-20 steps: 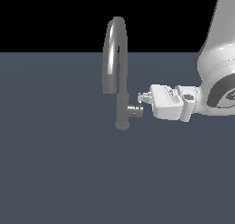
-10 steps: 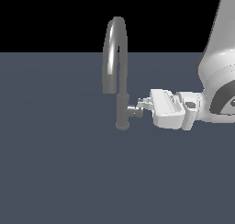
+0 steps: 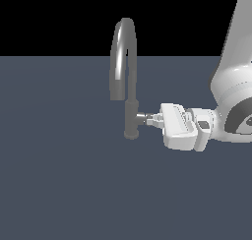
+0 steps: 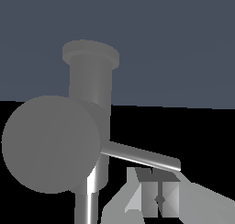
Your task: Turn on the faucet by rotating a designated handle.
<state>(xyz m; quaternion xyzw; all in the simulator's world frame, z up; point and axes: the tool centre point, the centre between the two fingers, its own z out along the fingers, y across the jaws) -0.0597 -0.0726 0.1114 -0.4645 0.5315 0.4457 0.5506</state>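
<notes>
One arm is reaching in level from the exterior view's right, bringing its gripper right up against the handle, the short stub jutting sideways low on the faucet. That sideways approach is lining the fingers up with the thin lever pin, presumably so a push or wrist roll can swing it round. Whether the jaws are clamping anything I cannot tell; the wrist view is showing both fingertips just beside the pin. The faucet is standing upright on the dark worktop.
</notes>
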